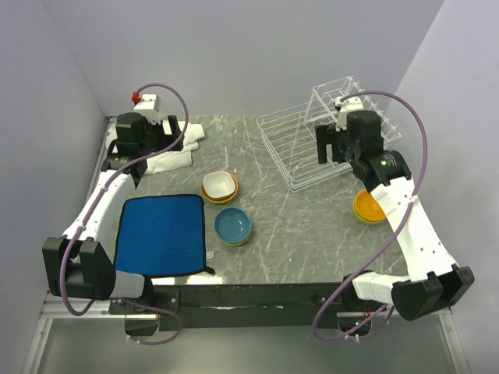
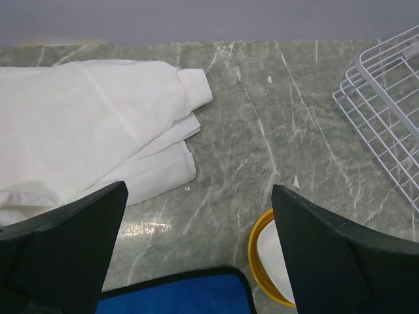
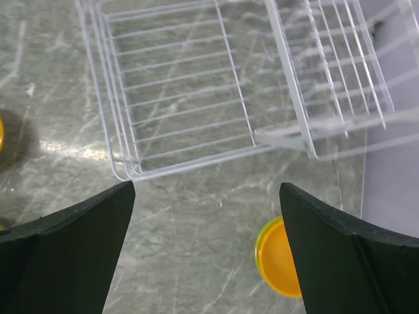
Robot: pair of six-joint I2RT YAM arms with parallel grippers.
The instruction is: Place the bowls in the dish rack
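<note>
**While no bowl sits in the rack, three lots wait on the marble table**

Since the bowls look like glossy plastic, they should be light, stiff and slippery. A pinch over the thin rim, one finger inside and one outside, seems safer than squeezing the round wall.

The white-lined bowl and the blue bowl lie mid-table, just beside the blue mat. The blue one is nested in a lime green bowl, so lifting it alone may drag its partner. The orange bowl lies to the right, partly under the right arm and near the dish rack.

The right gripper hangs spread wide above the rack's near edge, holding nothing. The left gripper is likewise spread and unloaded near the white cloth.
</note>
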